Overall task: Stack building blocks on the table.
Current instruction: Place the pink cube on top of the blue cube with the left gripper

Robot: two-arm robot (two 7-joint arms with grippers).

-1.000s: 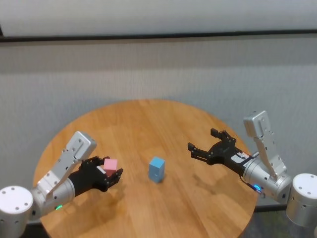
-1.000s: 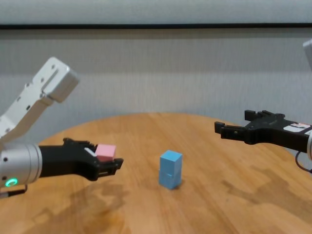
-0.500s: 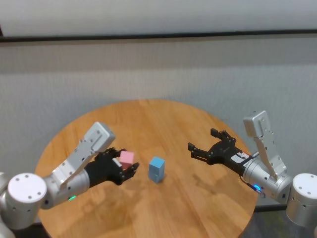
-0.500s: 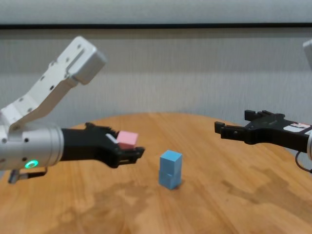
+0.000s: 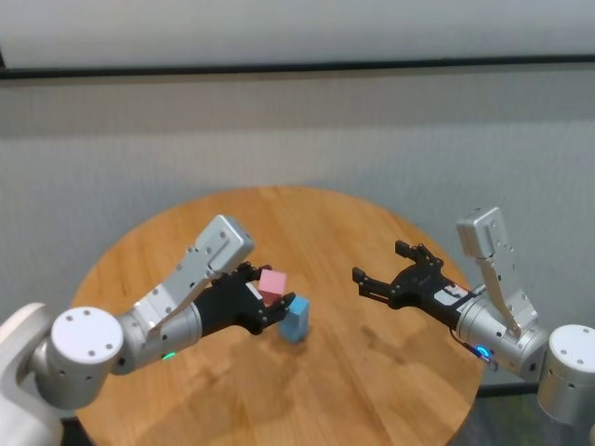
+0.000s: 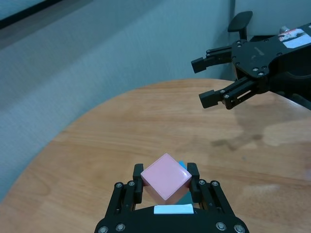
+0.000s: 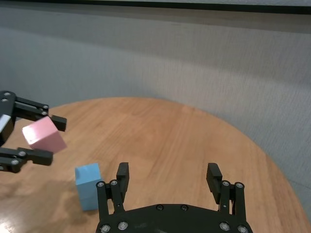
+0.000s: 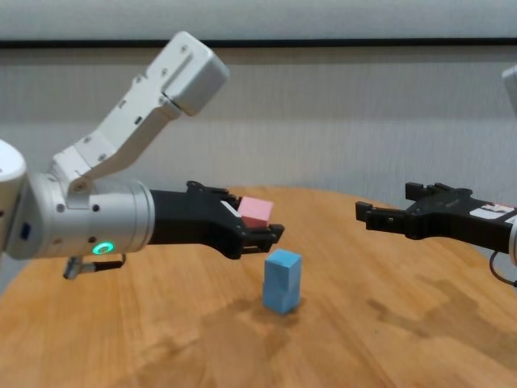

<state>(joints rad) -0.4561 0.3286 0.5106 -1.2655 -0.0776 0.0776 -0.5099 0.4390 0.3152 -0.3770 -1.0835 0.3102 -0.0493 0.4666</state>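
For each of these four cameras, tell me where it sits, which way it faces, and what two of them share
Head view: high on the robot, looking down on the round table, both arms, left gripper holding the pink block.
Chest view: low, looking forward across the table; both forearms, the blue two-block stack.
Left wrist view: behind its own fingers, facing the open right gripper.
Right wrist view: behind its spread fingers, facing the left gripper.
Shared: head and chest views both show the pink block just left of the stack's top.

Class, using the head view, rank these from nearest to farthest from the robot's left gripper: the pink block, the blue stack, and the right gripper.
1. Pink block: held in the left gripper.
2. Blue stack: on the table, just below and beside it.
3. Right gripper: open, hovering across the table.
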